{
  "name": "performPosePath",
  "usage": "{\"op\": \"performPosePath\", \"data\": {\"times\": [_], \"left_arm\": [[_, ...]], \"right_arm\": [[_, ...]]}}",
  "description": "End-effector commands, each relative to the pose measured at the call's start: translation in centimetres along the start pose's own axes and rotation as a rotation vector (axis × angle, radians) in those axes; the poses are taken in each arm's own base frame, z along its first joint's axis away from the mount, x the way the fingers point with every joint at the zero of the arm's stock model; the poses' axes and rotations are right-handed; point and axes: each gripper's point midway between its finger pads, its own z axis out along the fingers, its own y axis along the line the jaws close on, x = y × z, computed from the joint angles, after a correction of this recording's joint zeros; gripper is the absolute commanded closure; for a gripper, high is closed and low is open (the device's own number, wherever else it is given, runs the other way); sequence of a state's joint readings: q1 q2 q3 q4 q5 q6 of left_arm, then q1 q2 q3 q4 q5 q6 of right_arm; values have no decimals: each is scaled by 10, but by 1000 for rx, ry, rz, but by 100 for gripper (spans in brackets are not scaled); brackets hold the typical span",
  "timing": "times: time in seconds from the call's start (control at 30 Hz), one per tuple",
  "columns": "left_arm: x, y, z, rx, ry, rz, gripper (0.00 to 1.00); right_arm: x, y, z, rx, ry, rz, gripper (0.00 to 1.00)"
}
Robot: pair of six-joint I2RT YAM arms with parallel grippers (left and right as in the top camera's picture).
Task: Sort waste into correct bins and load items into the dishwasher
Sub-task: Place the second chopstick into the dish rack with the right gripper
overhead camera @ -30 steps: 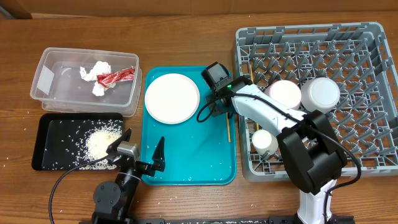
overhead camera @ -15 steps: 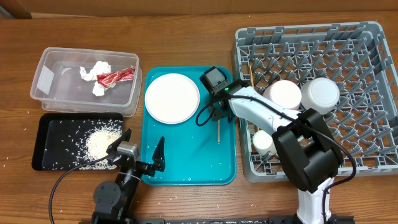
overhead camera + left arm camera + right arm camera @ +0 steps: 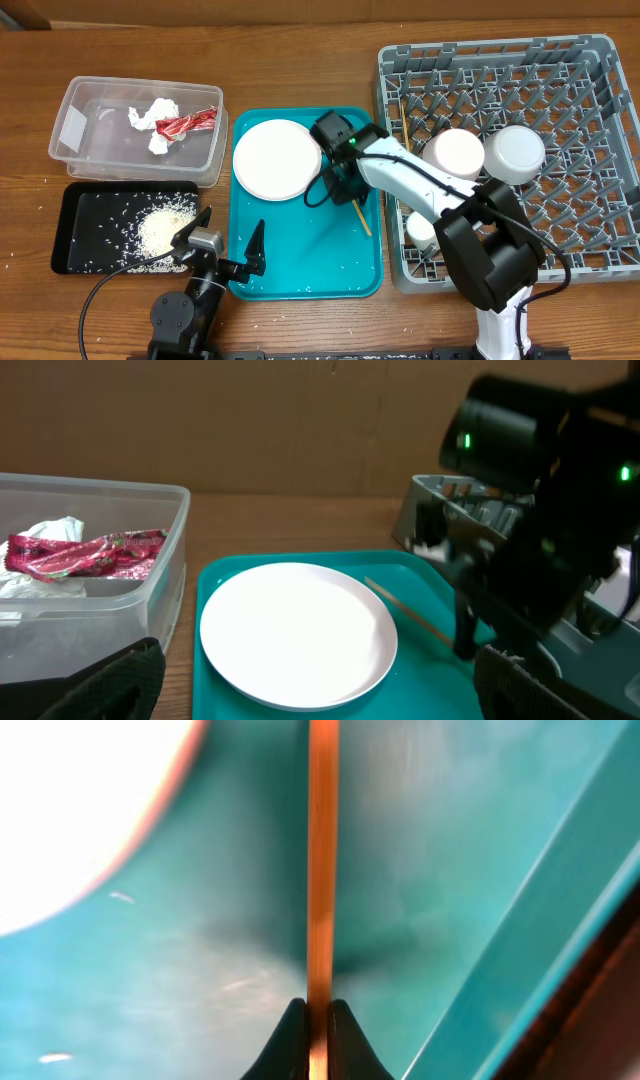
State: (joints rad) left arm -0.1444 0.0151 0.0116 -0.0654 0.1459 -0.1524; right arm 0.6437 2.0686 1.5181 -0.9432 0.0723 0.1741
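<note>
My right gripper (image 3: pixel 347 196) is low over the teal tray (image 3: pixel 300 255), shut on a thin wooden chopstick (image 3: pixel 360 216). In the right wrist view the chopstick (image 3: pixel 321 870) runs straight out from the shut right gripper (image 3: pixel 319 1020). The large white plate (image 3: pixel 277 158) lies on the teal tray just to the left. My left gripper (image 3: pixel 232 252) is open and empty at the tray's front left edge, and its wrist view shows the plate (image 3: pixel 297 630). The grey rack (image 3: pixel 560 90) holds two round white dishes (image 3: pixel 455 152) (image 3: pixel 515 150) and a small cup (image 3: pixel 420 228).
The clear tub (image 3: pixel 95 150) at the back left holds the white napkin (image 3: pixel 152 118) and the red wrapper (image 3: pixel 187 122). The black tray (image 3: pixel 90 215) in front of it holds rice (image 3: pixel 165 232). A few rice grains lie on the teal tray's front part.
My right gripper has moved towards the front of the teal tray. The chopstick in it has swung from upright in the picture to slanted.
</note>
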Motion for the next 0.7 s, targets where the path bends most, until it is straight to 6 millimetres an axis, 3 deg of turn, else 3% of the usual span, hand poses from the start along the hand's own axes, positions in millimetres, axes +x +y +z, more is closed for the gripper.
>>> {"op": "performPosePath", "data": {"times": [0.0, 0.13, 0.23, 0.33, 0.4, 0.6, 0.63, 0.67], "left_arm": [[1, -2, 0, 12, -3, 19, 0], [1, -2, 0, 11, -3, 20, 0], [1, -2, 0, 12, -3, 19, 0], [1, -2, 0, 12, -3, 19, 0], [1, -2, 0, 11, -3, 19, 0], [1, -2, 0, 12, -3, 20, 0], [1, -2, 0, 12, -3, 19, 0], [1, -2, 0, 11, -3, 20, 0]], "right_arm": [[-45, -5, -71, -42, -176, 122, 96], [-62, -36, -123, -15, -289, 194, 96], [-67, -67, -140, 27, -340, 253, 96], [-66, -103, -135, 95, -331, 301, 96], [-64, -116, -128, 109, -314, 305, 96], [-57, -129, -98, 140, -234, 244, 95], [-55, -129, -95, 141, -220, 243, 90], [-54, -129, -95, 142, -217, 236, 71]]}}
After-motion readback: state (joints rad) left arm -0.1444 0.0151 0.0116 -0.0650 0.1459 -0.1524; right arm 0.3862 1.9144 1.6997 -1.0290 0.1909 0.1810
